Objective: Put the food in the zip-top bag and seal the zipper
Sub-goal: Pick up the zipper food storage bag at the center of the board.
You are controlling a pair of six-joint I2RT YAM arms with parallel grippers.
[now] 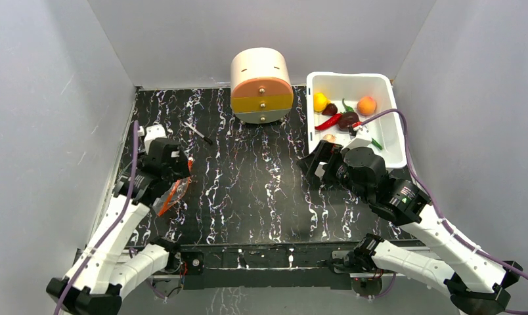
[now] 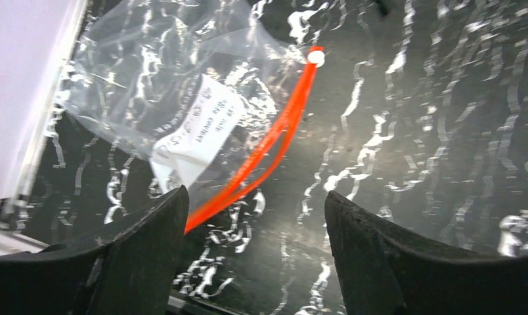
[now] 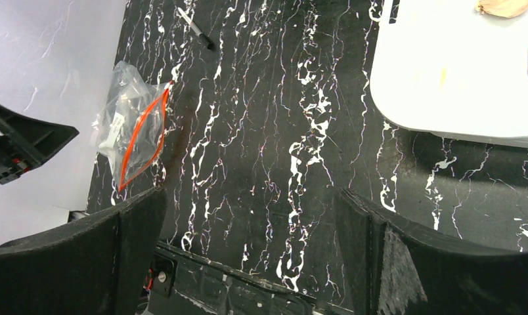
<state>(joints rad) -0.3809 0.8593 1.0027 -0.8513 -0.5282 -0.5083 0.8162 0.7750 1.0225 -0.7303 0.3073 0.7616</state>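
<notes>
The zip-top bag (image 2: pixel 150 92) lies flat on the black marbled table (image 1: pixel 261 190), at the left of the top view. It is empty, and a white label shows through the film. Its zipper (image 2: pixel 278 134) runs diagonally across the left wrist view with its two orange-red tracks bowed apart, so the mouth appears unsealed. The left gripper (image 2: pixel 256 193) hangs over the lower end of the zipper, jaws wide and holding nothing. All the food (image 1: pixel 348 119) lies in the white tub (image 1: pixel 347 79) at the upper right of the top view, well apart from the bag. The right gripper (image 3: pixel 251 197) is near the tub's lower left corner, jaws also wide and empty. A marker (image 1: pixel 199 133) and a round drawer unit (image 1: pixel 261 85) lie beyond the bag and play no part. The step in hand is judged to be securing the bag mouth before loading. Descend onto the upper track only and close on a single layer; pinching both tracks would hold the mouth shut. Lift slightly so the opening faces the tub. The thin film is likely to slide on the table, so close gently and check the grip before the right gripper fetches food.
</notes>
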